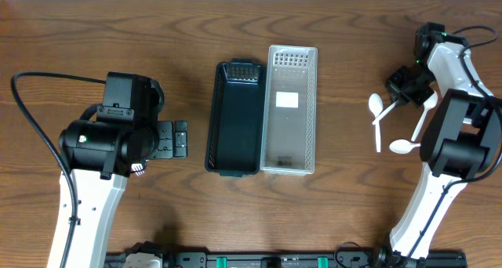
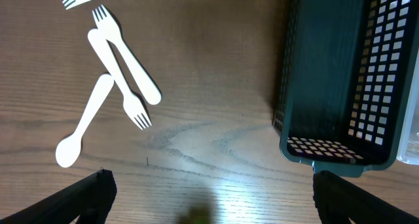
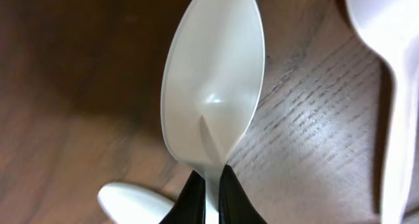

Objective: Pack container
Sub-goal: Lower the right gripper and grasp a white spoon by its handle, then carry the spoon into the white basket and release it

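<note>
While our right claw (image 3: 209, 188) pinches a white plastic spoon (image 3: 213, 86) over the worktop's (image 1: 353, 205) right side, left claw (image 2: 209, 191) spread, nothing's packed yet: dark plastic basket (image 1: 234, 119) and clear plastic basket (image 1: 292, 143) sit empty.

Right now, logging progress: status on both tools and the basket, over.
Left tool open above forks on the table. Right tool shut on white spoon. Dark basket empty, nothing lying across it.

Robotics lab: wood table (image 1: 337, 221), left arm (image 1: 102, 143), right arm (image 1: 459, 143), base rail (image 1: 267, 261).
</note>
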{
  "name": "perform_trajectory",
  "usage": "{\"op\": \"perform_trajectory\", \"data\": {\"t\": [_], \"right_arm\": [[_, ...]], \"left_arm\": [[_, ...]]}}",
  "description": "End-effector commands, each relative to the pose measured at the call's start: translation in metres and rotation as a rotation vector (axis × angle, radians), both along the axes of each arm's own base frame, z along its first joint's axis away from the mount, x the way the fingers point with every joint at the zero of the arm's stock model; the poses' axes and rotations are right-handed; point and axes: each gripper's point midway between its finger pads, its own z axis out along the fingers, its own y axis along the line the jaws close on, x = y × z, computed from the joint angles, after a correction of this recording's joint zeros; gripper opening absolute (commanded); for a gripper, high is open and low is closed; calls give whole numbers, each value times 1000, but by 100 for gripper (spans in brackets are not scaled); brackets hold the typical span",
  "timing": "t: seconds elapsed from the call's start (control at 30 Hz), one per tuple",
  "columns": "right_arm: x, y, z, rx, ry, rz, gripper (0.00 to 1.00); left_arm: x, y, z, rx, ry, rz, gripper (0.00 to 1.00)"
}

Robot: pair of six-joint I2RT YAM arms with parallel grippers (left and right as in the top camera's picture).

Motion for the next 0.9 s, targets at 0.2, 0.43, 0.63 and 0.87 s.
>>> {"op": "perform_trajectory", "data": {"t": [0.2,0.43,0.63,0.87], "right_arm": [[27,110,205,-89,-473,413,1],[-3,229,225,-77,-525,597,2],[-8,264,163,-34,-369,620,2],[-15,284,75,-25,-154,696,3]], "left_arm": [[3,4,3,14,-10,8,98],[2,4,3,14,-9,8,98],[2,4,3,15,-8,8,98],[2,4,3,14,-9,8,98]]}}
